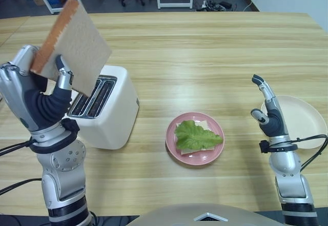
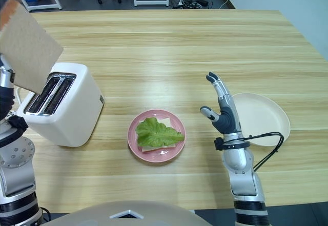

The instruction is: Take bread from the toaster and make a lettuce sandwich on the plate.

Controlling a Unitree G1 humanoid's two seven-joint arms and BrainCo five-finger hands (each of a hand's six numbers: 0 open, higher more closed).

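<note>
- Bread slice [image 1: 77, 46]: your left hand [image 1: 43, 95] has its fingers closed on the lower edge and holds it tilted, up above the toaster [image 1: 110, 116].
- Toaster: white, two slots on top, standing on the table [image 1: 205, 46].
- Plate [image 1: 170, 143]: pink, near the toaster's right side. It carries a bottom slice [image 1: 204, 123] with a lettuce leaf [image 1: 196, 135] lying on it.
- Right hand [image 1: 269, 114]: yours, well right of the toaster, past the plate. Its fingers are spread upward and it holds nothing.
- Cream dish [image 1: 302, 118]: farthest right of the toaster, just behind that hand.
</note>
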